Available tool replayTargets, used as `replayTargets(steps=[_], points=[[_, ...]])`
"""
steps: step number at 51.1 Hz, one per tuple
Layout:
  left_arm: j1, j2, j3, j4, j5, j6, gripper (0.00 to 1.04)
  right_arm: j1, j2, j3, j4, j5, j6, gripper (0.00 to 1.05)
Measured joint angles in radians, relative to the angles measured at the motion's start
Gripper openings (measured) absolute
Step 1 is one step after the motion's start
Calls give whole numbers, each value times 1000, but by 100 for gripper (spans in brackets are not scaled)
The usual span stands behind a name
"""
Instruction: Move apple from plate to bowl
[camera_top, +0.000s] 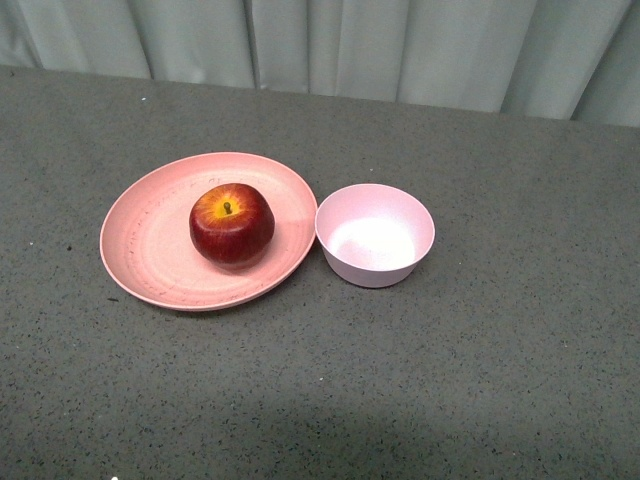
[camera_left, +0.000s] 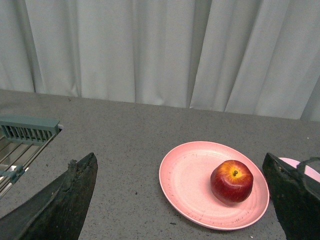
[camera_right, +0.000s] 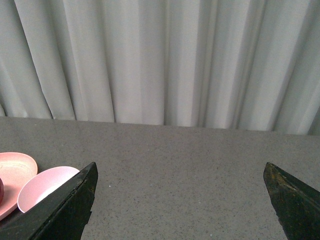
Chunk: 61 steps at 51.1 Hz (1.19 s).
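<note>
Reach step: the round dark-red apple (camera_top: 232, 225) sits on the wide shallow pink plate (camera_top: 150, 252), so the wide-open left gripper (camera_left: 178, 161) must next close around it.

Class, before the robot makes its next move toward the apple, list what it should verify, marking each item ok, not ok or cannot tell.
1. The apple sits on the plate, stem up: ok.
2. The bowl is empty and upright: ok.
3. Nothing covers the apple: ok.
4. The left hand is open and empty: ok.
5. The right hand is open and empty: ok.
6. Gap between bowl rim and plate rim: cannot tell.
</note>
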Motion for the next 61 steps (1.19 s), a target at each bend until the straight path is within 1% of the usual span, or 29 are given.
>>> replayTargets(steps=[2, 3, 4, 5, 7, 8, 10, 12, 16, 21, 25, 27, 30, 38, 48, 52, 61], points=[[-1, 1, 0, -1, -8, -2, 98, 0, 0, 0, 0, 0, 0, 95], [-16, 12, 5, -19, -50, -9, 98, 0, 0, 0, 0, 0, 0, 95], [-48, 40, 23, -76, -153, -34, 98, 0, 0, 0, 0, 0, 0, 95], [-71, 68, 34, -105, -199, -45, 98, 0, 0, 0, 0, 0, 0, 95], [-100, 114, 39, -115, -299, -64, 98, 0, 0, 0, 0, 0, 0, 95], [-113, 143, 39, -109, -334, -72, 98, 0, 0, 0, 0, 2, 0, 95], [-122, 183, 39, -86, -350, -83, 98, 0, 0, 0, 0, 2, 0, 95], [-125, 259, 39, -27, -354, -98, 98, 0, 0, 0, 0, 0, 0, 95], [-119, 396, 43, 122, -336, -105, 98, 0, 0, 0, 0, 0, 0, 95], [-98, 640, 76, 341, -280, -127, 98, 0, 0, 0, 0, 0, 0, 95], [-93, 908, 155, 521, -226, -151, 98, 0, 0, 0, 0, 1, 0, 95], [-95, 1032, 206, 563, -192, -166, 98, 0, 0, 0, 0, 1, 0, 95], [-109, 1194, 285, 578, -148, -169, 98, 0, 0, 0, 0, 1, 0, 95], [-148, 1456, 434, 559, -113, -149, 98, 0, 0, 0, 0, 0, 0, 95], [-192, 1637, 590, 491, -37, -148, 98, 0, 0, 0, 0, 0, 0, 95], [-213, 1698, 652, 433, 3, -142, 98, 0, 0, 0, 0, 0, 0, 95], [-236, 1776, 722, 392, 19, -117, 98, 0, 0, 0, 0, 0, 0, 95]])
